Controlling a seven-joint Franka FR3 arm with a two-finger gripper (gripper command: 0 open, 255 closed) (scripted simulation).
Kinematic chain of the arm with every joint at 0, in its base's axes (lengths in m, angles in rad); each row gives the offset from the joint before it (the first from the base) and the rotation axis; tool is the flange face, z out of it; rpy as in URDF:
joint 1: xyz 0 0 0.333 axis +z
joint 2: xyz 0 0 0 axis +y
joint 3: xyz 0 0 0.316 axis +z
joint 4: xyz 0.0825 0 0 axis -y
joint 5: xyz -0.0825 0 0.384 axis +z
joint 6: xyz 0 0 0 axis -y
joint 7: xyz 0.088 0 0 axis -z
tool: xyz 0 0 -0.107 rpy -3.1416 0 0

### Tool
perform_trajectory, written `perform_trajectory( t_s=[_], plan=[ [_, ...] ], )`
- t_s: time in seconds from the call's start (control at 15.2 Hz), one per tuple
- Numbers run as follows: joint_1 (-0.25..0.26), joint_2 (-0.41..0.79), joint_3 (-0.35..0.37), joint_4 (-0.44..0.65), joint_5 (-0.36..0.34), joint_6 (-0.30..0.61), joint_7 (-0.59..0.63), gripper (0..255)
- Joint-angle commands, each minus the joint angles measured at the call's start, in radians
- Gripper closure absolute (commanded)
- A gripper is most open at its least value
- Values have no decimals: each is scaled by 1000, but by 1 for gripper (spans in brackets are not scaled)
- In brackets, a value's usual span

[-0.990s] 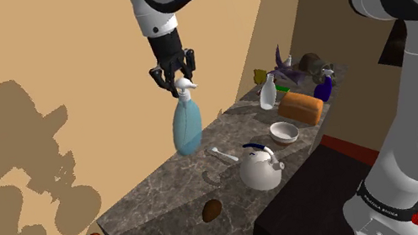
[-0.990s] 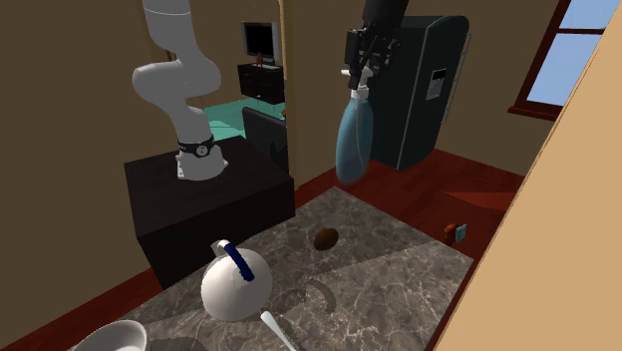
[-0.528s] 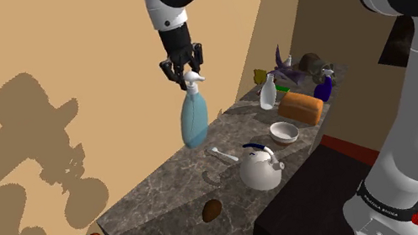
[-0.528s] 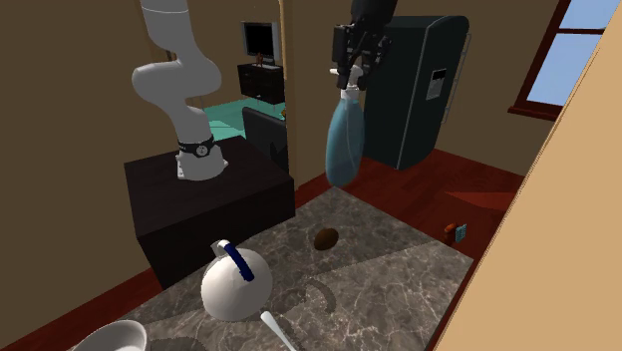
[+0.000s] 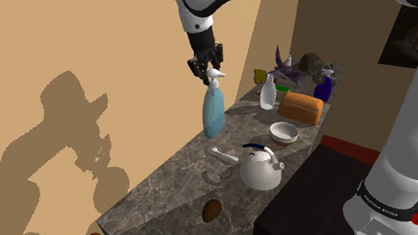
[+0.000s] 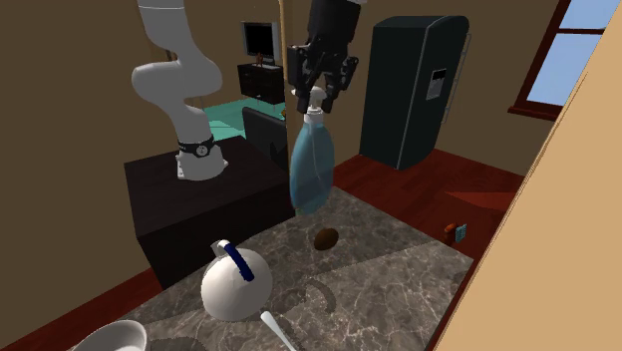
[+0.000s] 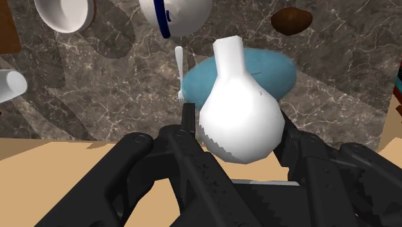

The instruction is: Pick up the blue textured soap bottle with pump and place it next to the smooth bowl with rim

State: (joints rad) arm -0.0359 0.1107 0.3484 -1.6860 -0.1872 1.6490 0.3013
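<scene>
A light blue soap bottle (image 5: 213, 112) with a white pump head hangs upright in the air over the marble counter (image 5: 156, 199). My gripper (image 5: 208, 67) is shut on its pump head from above. In the second exterior view the bottle (image 6: 311, 167) dangles below the gripper (image 6: 318, 84), well above the counter. In the wrist view the fingers clasp the white pump head (image 7: 241, 117), with the blue body (image 7: 274, 69) beyond it. The white rimmed bowl (image 5: 285, 133) sits on the counter, beyond the bottle toward the shoulder view's right; it also appears as the bowl (image 6: 112, 338) and the bowl (image 7: 63, 13).
A white kettle (image 5: 259, 169) with a blue handle stands near the bowl, a white fork (image 5: 223, 154) beside it. A brown lump (image 5: 211, 210) lies near the counter's front end. A bread loaf (image 5: 301, 105), a white spray bottle (image 5: 267, 93) and a dark blue bottle (image 5: 324, 87) crowd the far end.
The arm carried the held bottle steadily toward the shoulder view's right, along the counter and closer to the bowl; in the second exterior view it shifted left. The grip stayed shut.
</scene>
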Motion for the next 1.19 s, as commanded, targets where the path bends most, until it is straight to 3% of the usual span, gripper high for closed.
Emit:
perform_trajectory(
  t_s=[0.0, 0.53, 1.12],
  plan=[
    [-26, -6, -20, -26, -2, 28, -42, 255],
    [-125, -9, -103, -99, -18, 129, -204, 255],
    [-230, 63, -190, -86, -43, 222, -375, 255]
  ],
)
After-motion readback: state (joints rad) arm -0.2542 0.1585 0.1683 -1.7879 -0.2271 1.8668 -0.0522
